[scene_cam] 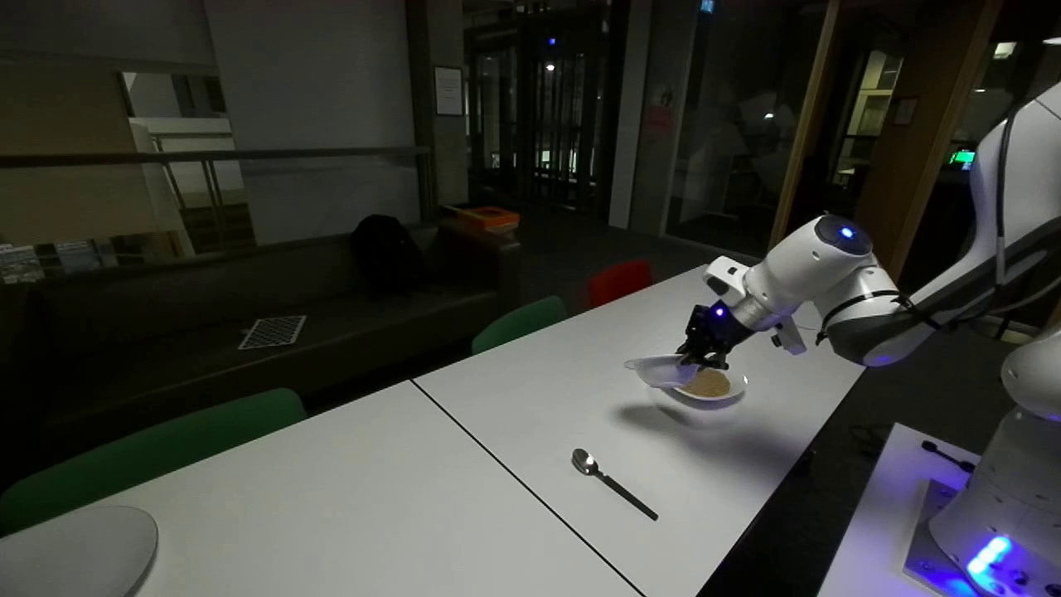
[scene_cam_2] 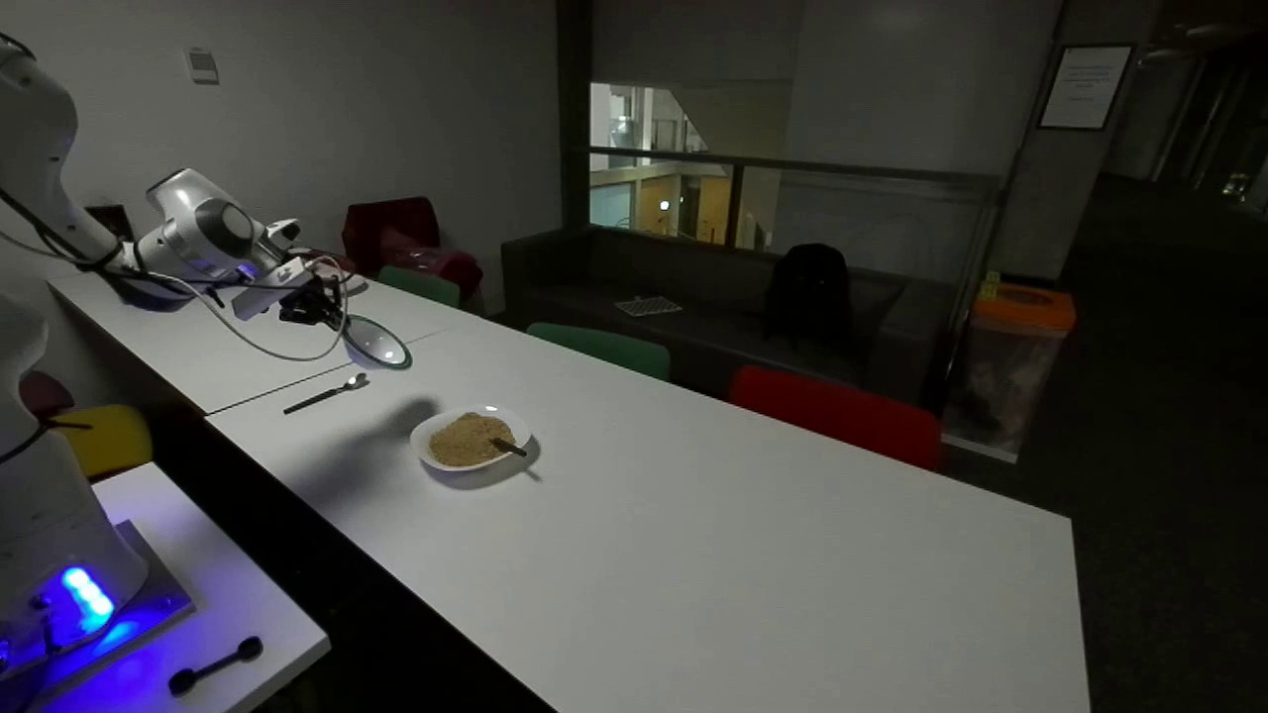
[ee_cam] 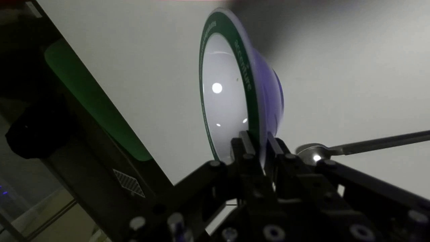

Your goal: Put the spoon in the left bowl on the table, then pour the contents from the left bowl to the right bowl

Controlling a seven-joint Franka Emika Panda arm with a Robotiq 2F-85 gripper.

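Note:
My gripper point(scene_cam: 693, 360) is shut on the rim of the green-rimmed left bowl point(scene_cam: 663, 371) and holds it in the air, tipped onto its side. In the wrist view, the left bowl point(ee_cam: 223, 77) shows a nearly bare white inside with a tiny speck. The right bowl point(scene_cam_2: 423, 436) stands upright on the white table point(scene_cam_2: 693, 555), holding the tan contents point(scene_cam_2: 468, 439). The dark handle of the spoon point(scene_cam_2: 508, 448) sticks out of them; its head is hidden. In an exterior view the left bowl partly covers the right bowl point(scene_cam: 723, 399). The right bowl is out of the wrist view.
Another spoon point(scene_cam: 615, 485), with a shiny head and dark handle, lies near the table seam. A pale round object point(scene_cam: 79, 551) is at the table's far end. Green and red chairs point(scene_cam_2: 837, 416) line one long side. A dark double-ended tool point(scene_cam_2: 216, 665) lies beside the robot base.

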